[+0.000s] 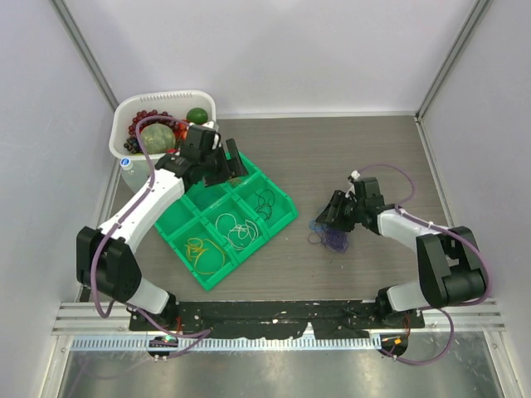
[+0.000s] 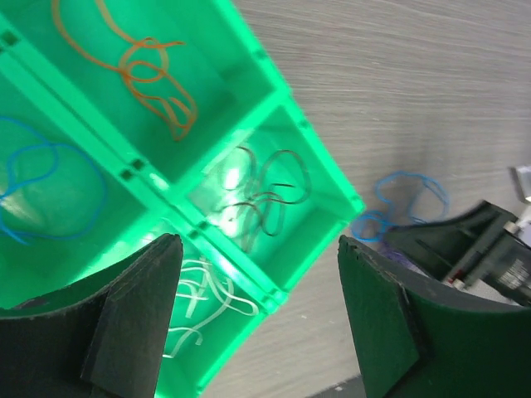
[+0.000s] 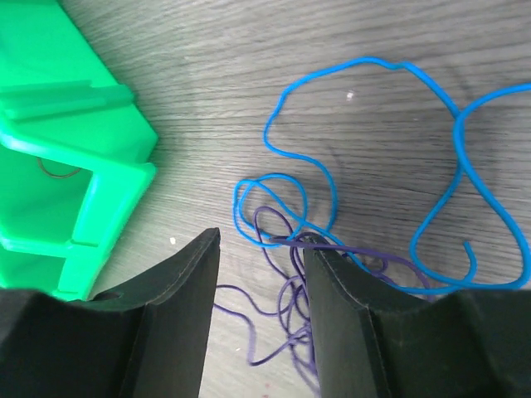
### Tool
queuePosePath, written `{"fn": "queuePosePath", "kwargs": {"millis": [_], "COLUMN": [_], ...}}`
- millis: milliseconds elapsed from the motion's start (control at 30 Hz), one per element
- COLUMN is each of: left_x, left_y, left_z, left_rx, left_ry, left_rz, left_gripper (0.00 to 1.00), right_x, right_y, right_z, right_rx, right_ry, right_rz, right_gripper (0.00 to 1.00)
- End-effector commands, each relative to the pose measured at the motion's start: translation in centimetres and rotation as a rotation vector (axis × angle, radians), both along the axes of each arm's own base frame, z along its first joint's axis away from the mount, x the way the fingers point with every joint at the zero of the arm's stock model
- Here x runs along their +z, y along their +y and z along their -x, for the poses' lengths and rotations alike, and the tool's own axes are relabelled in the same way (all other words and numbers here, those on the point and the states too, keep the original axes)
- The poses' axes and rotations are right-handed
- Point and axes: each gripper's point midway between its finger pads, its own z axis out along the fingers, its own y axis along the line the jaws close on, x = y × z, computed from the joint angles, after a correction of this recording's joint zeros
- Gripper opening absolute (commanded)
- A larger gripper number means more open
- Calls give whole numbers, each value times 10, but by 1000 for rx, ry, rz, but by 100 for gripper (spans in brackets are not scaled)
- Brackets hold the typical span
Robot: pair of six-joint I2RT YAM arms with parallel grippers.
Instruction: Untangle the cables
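Most cables lay sorted in the tray, but blue cable and purple cable were tangled beneath the parted right gripper; the left gripper gaped empty.

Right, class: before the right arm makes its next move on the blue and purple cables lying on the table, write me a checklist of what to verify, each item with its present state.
1. Right gripper open: ok, jaws apart.
2. Right gripper above the tangle: ok, the purple cable shows in the gap between its jaws.
3. Loose blue cable free of the purple cable: not ok, they cross.
4. Left gripper empty: ok, open above the green tray.
5. One colour per tray compartment: ok for the orange cable, black cable and white cable.
6. Right fingertips touching the table: cannot tell.
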Motion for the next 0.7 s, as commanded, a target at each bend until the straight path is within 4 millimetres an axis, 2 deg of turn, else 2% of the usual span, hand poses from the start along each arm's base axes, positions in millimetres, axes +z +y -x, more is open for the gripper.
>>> {"fn": "queuePosePath", "kwargs": {"millis": [0, 67, 100, 200, 233, 267, 300, 333, 433, 567, 667], "left_x": [47, 52, 50, 30, 21, 15, 11, 9, 9, 8, 2], "left_y": [-29, -40, -48, -76, -87, -98, -111, -120, -143, -162, -178], "left_z": [22, 28, 31, 41, 44, 49, 55, 58, 66, 79, 88], "left_rx": [-56, -79, -100, -201, -241, -290, -342, -386, -514, -613, -685], "left_ry": [30, 47, 58, 113, 129, 138, 152, 158, 144, 164, 119], "left_rz": [90, 104, 108, 98, 84, 66, 48, 29, -24, -41, -30], "left_gripper": [80, 80, 80, 75, 73, 70, 67, 67, 66, 67, 71], "right_x": [32, 42, 51, 63, 68, 68, 73, 71, 77, 71, 72], "right_y": [6, 4, 6, 3, -2, -7, -14, -20, -35, -37, -56], "right_z": [-5, 0, -3, -4, -9, -4, -10, -4, -6, -3, -14], "right_rx": [39, 48, 65, 74, 65, 61, 47, 43, -11, -44, -105], "right_ry": [44, 85, 66, 44, 26, 51, 35, 68, 79, 111, 130], "right_rz": [2, 19, 19, 39, 74, 99, 140, 167, 189, 155, 223], "right_gripper": [51, 51, 51, 51, 51, 51, 51, 51, 51, 51, 51]}}
